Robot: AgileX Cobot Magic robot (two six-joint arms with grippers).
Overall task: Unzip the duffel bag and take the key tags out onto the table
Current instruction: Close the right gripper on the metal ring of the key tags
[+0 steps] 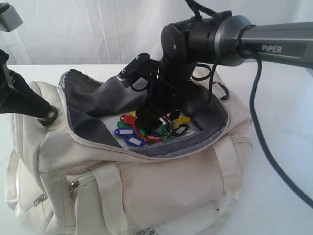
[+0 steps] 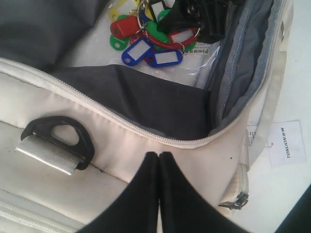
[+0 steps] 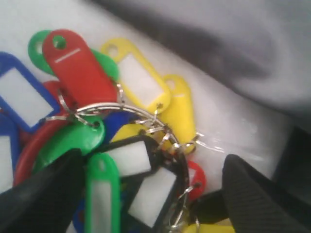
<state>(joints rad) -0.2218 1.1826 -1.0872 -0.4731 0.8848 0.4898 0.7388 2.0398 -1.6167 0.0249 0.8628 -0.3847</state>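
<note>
The cream duffel bag (image 1: 161,181) lies unzipped on the white table (image 1: 281,166), its grey lining showing. Inside on the bag's floor lies the bunch of key tags (image 1: 131,131), yellow, blue, green and red on metal rings (image 3: 146,121). My right gripper (image 1: 155,116) reaches down into the opening and stands open, its fingers (image 3: 257,194) on either side of the key tags (image 3: 131,165), low over them. My left gripper (image 2: 159,155) is shut, its tips over the cream fabric just outside the zip edge, beside a dark D-ring (image 2: 60,138).
A clear plastic sleeve (image 2: 204,68) lies under the tags. A white paper label (image 2: 286,143) lies on the table by the bag's front side. A metal zip pull (image 2: 233,201) hangs on a side pocket. The right arm's cable (image 1: 259,122) droops over the bag's right end.
</note>
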